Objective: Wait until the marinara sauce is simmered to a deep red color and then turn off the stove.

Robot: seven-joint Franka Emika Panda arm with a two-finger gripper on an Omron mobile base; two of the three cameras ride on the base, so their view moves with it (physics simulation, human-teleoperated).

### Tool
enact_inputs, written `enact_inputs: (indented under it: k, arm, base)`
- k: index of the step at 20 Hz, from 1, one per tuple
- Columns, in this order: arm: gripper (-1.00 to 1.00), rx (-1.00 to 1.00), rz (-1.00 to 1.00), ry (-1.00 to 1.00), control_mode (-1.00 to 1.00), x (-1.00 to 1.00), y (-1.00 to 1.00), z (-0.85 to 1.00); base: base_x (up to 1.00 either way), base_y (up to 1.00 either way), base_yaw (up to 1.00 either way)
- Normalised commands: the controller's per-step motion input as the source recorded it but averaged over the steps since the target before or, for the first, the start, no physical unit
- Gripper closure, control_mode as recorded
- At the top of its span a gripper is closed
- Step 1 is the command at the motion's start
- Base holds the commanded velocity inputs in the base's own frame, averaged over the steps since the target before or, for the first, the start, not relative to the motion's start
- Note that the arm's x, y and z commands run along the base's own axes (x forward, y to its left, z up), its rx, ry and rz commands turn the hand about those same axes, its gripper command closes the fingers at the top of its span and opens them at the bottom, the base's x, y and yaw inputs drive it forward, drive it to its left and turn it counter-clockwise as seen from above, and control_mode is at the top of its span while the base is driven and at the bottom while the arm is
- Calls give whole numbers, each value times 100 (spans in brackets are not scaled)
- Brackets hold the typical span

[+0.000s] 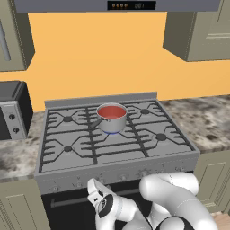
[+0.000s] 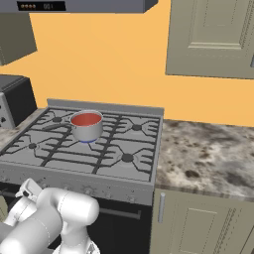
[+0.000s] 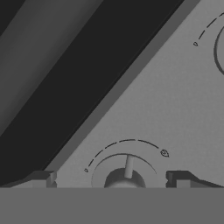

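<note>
The marinara sauce (image 1: 111,112) (image 2: 86,119) is a smooth red surface in a small steel saucepan (image 1: 113,123) (image 2: 88,131) on the stove's (image 1: 76,155) (image 2: 134,149) middle rear burner. A blue flame (image 1: 111,133) shows under the pan. My gripper (image 1: 92,185) (image 2: 27,188) sits low at the stove's front panel, left of centre. In the hand view the gripper (image 3: 111,179) is open, with one fingertip (image 3: 41,178) on each side of a round knob (image 3: 125,175). The fingertips stand apart from the knob.
A black-and-silver appliance (image 1: 11,112) (image 2: 12,101) stands on the counter left of the stove. Marbled counter (image 1: 206,119) (image 2: 208,154) runs to the right. The hood (image 1: 130,5) and upper cabinets (image 2: 213,37) hang above. Another knob (image 3: 221,48) sits further along the panel.
</note>
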Motion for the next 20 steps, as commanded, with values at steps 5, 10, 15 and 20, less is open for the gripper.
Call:
enact_inputs:
  k: [5, 10, 15, 20]
  arm:
    - [-100, 0, 0, 0, -100, 0, 0, 0]
    - [-100, 0, 0, 0, -100, 0, 0, 0]
    - [-100, 0, 0, 0, -100, 0, 0, 0]
    - [-100, 0, 0, 0, -100, 0, 0, 0]
  base:
    - [0, 0, 0]
    - [0, 0, 0]
    - [0, 0, 0]
    - [0, 0, 0]
